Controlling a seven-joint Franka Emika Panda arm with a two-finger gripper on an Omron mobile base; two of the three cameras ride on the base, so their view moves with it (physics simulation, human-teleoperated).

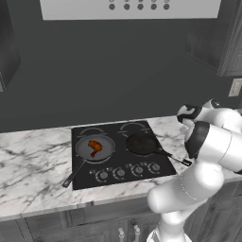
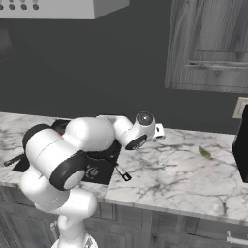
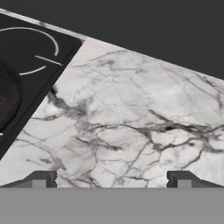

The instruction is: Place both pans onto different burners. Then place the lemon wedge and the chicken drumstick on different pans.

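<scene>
The wider grey pan (image 1: 105, 152) sits on the front left burner of the black cooktop (image 1: 120, 158), with the orange-brown chicken drumstick (image 1: 95, 147) lying in it. The smaller black pan (image 1: 141, 143) rests on the front right burner, its handle pointing right; its edge shows in the hand view (image 3: 6, 98). Pale rings mark the two rear burners (image 1: 133, 126). A lemon wedge (image 2: 204, 152) lies on the marble counter (image 2: 169, 174), well to the right of the arm. My gripper (image 3: 111, 180) hangs open over bare marble just right of the cooktop, with nothing between its fingers.
Knobs (image 1: 127, 171) run along the cooktop's front. A range hood (image 1: 130, 8) hangs above it, and a wall cabinet (image 2: 208, 43) hangs over the right counter. A tall dark object (image 2: 240, 150) stands at the far right, past the lemon wedge.
</scene>
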